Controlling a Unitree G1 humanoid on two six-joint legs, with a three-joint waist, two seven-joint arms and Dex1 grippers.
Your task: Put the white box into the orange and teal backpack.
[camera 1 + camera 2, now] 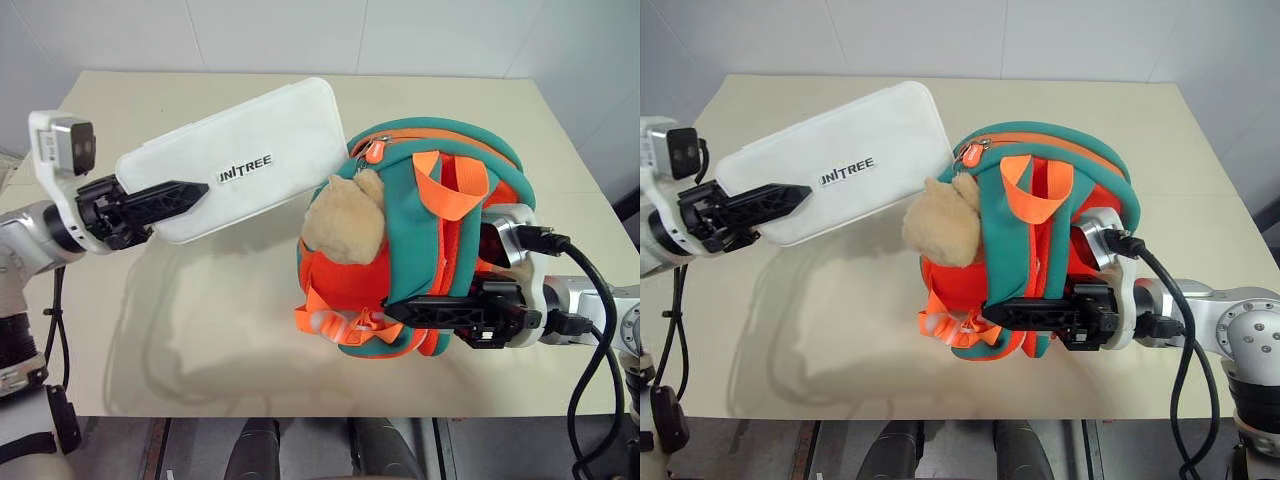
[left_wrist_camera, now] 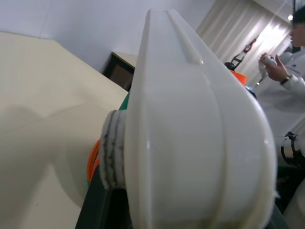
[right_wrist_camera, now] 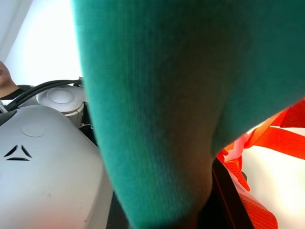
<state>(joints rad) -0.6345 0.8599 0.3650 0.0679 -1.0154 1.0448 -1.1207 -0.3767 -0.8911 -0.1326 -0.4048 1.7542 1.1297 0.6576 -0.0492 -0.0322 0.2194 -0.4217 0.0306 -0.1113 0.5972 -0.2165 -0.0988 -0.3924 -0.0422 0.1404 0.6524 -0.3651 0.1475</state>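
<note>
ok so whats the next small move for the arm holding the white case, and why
Probably ease the flat white rectangular box further toward the zip opening at the top of the bright orange and teal backpack. The left gripper holds the box lifted with its far corner at the zipper, not yet inside, while the right gripper grips the bag.

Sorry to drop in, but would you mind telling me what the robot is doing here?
It is packing a bag. The left claw holds the white box by one end, lifted over the table with its far end at the zipped top of the orange and teal backpack. The right claw grips the backpack from the side. The box is not inside yet.
</note>
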